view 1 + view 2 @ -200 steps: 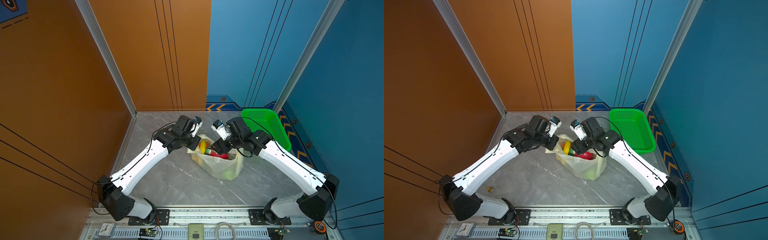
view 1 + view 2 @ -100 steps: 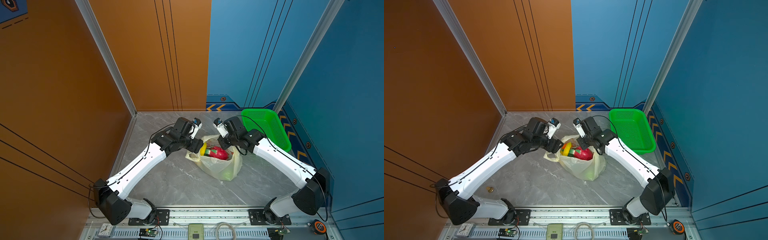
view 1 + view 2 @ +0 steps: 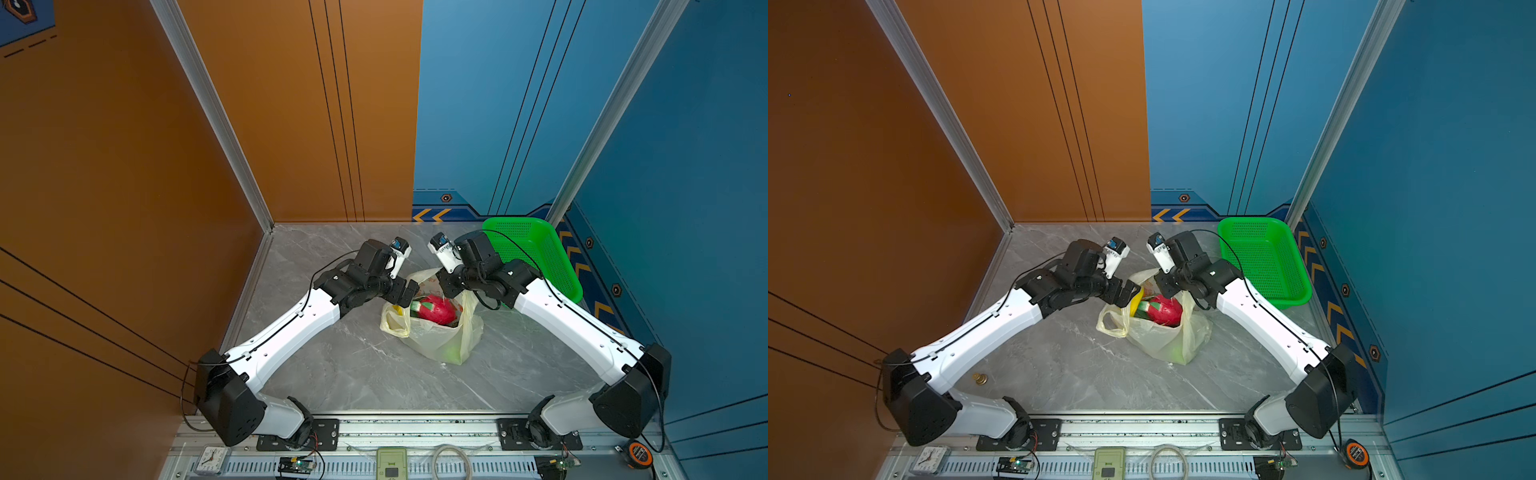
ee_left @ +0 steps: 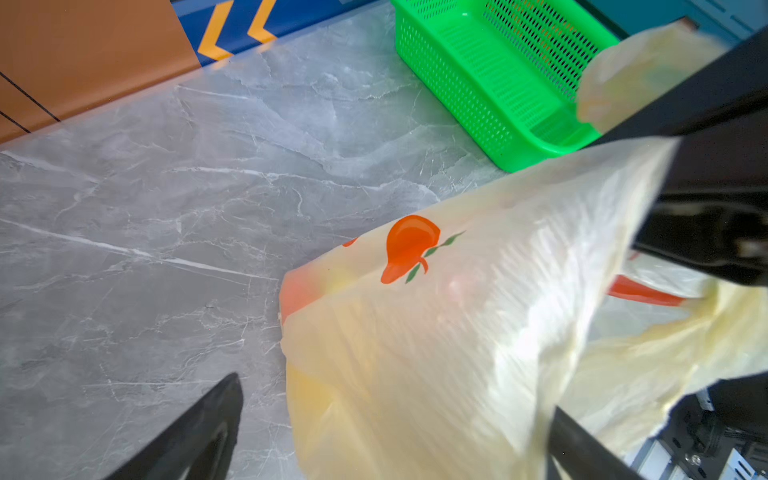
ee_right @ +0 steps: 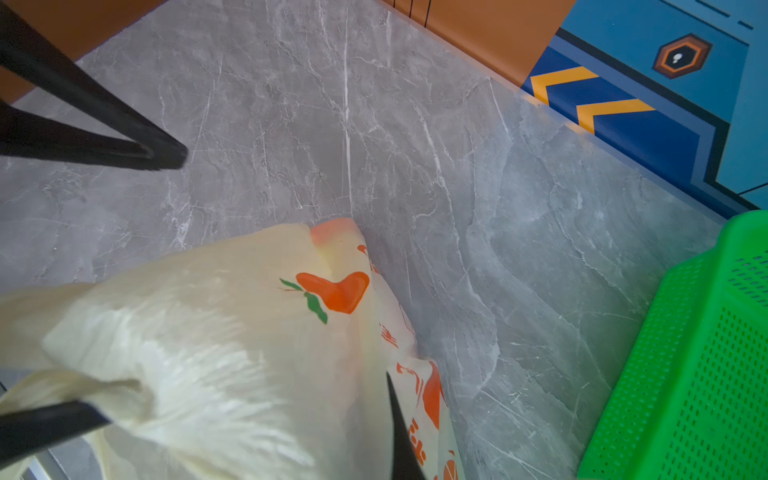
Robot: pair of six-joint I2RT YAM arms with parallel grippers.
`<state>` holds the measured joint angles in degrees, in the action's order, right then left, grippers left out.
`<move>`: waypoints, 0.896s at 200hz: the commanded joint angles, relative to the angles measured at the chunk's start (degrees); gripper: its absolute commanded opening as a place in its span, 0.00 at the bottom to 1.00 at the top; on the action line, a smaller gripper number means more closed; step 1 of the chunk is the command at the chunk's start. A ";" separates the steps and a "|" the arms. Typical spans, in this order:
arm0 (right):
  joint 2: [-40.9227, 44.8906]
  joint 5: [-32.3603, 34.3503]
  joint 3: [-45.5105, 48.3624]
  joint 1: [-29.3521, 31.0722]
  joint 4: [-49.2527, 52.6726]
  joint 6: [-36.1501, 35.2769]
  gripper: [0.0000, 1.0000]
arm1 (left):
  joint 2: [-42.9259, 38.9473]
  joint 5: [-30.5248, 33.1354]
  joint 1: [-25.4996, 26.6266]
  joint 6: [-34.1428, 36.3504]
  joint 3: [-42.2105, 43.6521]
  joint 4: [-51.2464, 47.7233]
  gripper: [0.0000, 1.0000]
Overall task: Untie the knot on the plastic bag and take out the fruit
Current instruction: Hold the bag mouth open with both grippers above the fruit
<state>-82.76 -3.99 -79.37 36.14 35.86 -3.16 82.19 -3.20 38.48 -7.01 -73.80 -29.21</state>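
My left fingers hang spread wide over the left lip of the bag, pinching nothing. In the left wrist view the film rises between them, and neither finger seems to press it. Below them a loose handle loop hangs at the bag's left side. I see no knot, and the mouth gapes upward, so I judge the untying done and the fruit next.

The bag sits about mid-bench, a little toward the near edge. Just inside its left lip shows the yellow banana, right beside my left fingers. Next to it, filling the middle of the mouth, lies the dragon fruit. Its long axis runs roughly left to right, green end toward the bench's left edge.

At the far right of the mouth my right fingers are pressed together on the bag's rim, holding the film up taut. That arm looks like the anchor.

So the move turns on this: the fruit lies just right of and below my free left fingers, toward the near edge, and they are the nearer pair. To take the dragon fruit they should close across its short axis, one finger on its far side and one on its near side. The basket stands in the far right corner, beside my right arm.
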 commanded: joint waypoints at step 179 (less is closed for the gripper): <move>-0.35 -0.99 -5.14 -7.46 7.64 -2.11 0.47 | -6.42 4.76 -2.34 -14.87 5.97 -4.77 0.00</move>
<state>-81.89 -5.13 -78.89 29.95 36.12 -4.36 77.01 1.69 34.81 -17.04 -67.37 -29.34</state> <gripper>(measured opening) 0.355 0.045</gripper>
